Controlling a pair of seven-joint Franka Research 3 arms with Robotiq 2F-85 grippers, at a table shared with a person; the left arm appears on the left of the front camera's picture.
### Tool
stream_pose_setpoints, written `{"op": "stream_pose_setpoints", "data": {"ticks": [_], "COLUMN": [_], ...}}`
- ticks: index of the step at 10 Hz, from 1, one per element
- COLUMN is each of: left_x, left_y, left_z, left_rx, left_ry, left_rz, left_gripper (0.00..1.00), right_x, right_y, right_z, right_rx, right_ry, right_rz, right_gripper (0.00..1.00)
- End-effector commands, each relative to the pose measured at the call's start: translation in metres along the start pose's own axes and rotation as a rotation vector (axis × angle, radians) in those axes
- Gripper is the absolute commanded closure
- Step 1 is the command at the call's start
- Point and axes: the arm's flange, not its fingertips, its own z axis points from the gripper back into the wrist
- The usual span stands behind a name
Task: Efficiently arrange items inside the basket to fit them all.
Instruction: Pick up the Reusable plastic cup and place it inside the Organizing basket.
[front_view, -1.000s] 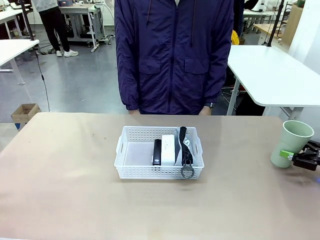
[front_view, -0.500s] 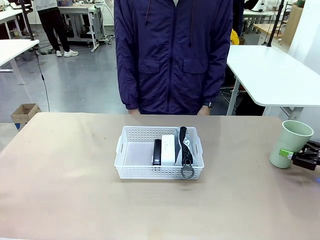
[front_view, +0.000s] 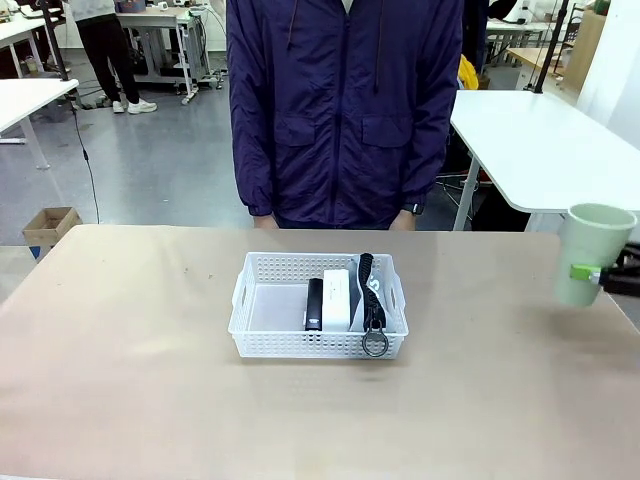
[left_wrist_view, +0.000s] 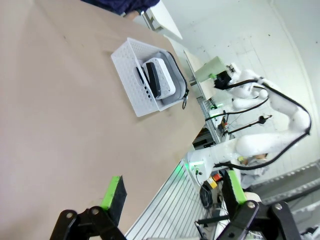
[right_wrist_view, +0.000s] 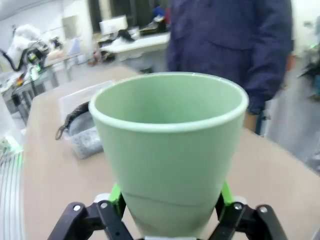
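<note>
- My right gripper (right_wrist_view: 167, 212) is clamped on the lower part of the pale green cup (right_wrist_view: 167, 150), a green pad pressed against each side of it.
- From the front I see the cup (front_view: 594, 252) upright and lifted clear of the table (front_view: 130, 400), at the far right edge, well apart from the basket (front_view: 318, 305).
- The cup is a plain, smooth tapered tumbler, wider at its rounded rim than at its base; I see nothing inside it.
- The white lattice basket sits mid-table in front of the person (front_view: 345, 110). In its right half stand the slim black device (front_view: 315, 303), the white box (front_view: 337, 299) and the grey pouch (front_view: 368, 290), side by side, the pouch's ring (front_view: 375, 344) at the near wall.
- My left gripper (left_wrist_view: 175, 192) hangs with its fingers spread wide, holding nothing.
</note>
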Motion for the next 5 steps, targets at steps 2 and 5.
{"op": "stream_pose_setpoints", "data": {"ticks": [2,5], "left_x": [0.001,0.001], "left_y": [-0.004,-0.004], "left_z": [0.001,0.001], "left_rx": [-0.013,-0.013], "left_ry": [-0.007,-0.007], "left_rz": [0.01,0.01], "left_gripper": [0.0,0.0], "right_x": [0.053,0.074], "right_y": [0.087,0.053], "right_z": [-0.025,-0.031], "right_rx": [0.179,0.185], "right_ry": [0.13,0.136], "right_rz": [-0.045,-0.039], "right_gripper": [1.0,0.73]}}
